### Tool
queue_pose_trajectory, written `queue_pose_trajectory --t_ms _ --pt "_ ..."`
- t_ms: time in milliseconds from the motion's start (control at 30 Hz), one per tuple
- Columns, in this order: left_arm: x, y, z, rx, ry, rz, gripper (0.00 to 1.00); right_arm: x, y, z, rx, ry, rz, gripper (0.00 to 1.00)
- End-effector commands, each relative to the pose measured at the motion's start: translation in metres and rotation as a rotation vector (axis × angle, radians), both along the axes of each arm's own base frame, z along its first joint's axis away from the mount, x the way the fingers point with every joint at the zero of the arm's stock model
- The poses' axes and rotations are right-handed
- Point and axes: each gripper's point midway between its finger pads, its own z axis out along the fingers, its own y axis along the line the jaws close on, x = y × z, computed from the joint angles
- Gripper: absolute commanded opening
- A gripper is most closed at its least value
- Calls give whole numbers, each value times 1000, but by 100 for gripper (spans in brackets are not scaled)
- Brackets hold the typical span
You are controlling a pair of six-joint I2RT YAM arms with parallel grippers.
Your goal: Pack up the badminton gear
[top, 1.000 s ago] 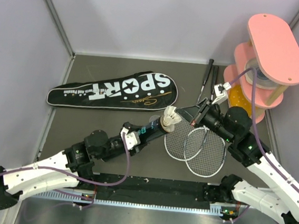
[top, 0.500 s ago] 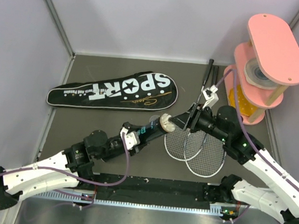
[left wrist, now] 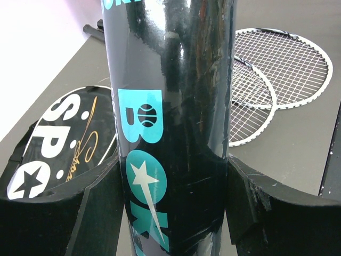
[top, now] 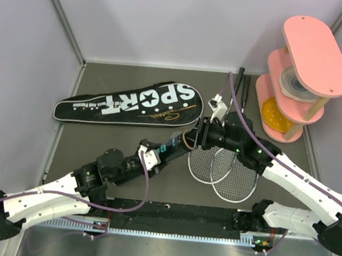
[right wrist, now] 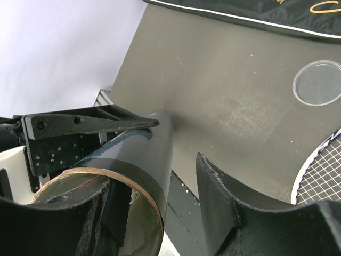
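Observation:
My left gripper (top: 150,153) (left wrist: 173,160) is shut on the long black shuttle tube (top: 168,147) (left wrist: 170,106), holding it slanted above the table with its open end up and to the right. My right gripper (top: 199,134) (right wrist: 154,170) stands open at that mouth, one finger inside the rim and the other outside. White feathers of a shuttlecock (right wrist: 139,230) show inside the tube. Two silver-framed rackets (top: 224,169) (left wrist: 277,69) lie overlapped on the table under the right arm. The black "SPORT" bag (top: 131,103) (left wrist: 58,138) lies flat at the back left.
A pink tiered stand (top: 303,74) fills the back right corner, next to the rackets' black handles (top: 238,86). A clear round lid (right wrist: 318,82) lies on the table between bag and rackets. Grey walls close in the table's left, back and right.
My right gripper moved left to the tube's mouth and opened. The shuttlecock it held at the mouth is now inside the tube. The left arm has held still.

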Motion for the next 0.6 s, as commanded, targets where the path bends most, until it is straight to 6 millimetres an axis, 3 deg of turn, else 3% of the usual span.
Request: queue_pose_trajectory --t_ms 0,167,233,267,300,433,467,567 --pt "-7 -8 49 -133 -71 -51 18 -5 1 27 23 -86 18 50" --pt "-4 -5 51 -141 -76 -30 18 -3 -34 49 59 -196 -108 55" --pt "-5 -5 54 -146 -79 -31 18 -5 -56 68 126 -251 -195 59" --pt "-5 -4 56 -151 -82 -28 18 6 -71 57 118 -237 -306 60" --pt "-4 -3 57 -156 -87 -24 19 4 -87 65 159 -253 -361 62" --pt "3 6 61 -169 -95 39 18 19 -123 34 172 -210 -588 70" --pt "6 9 62 -170 -98 59 18 25 -130 16 149 -187 -648 70" --pt "10 17 69 -193 -113 104 18 37 -134 -13 66 -143 -712 70"
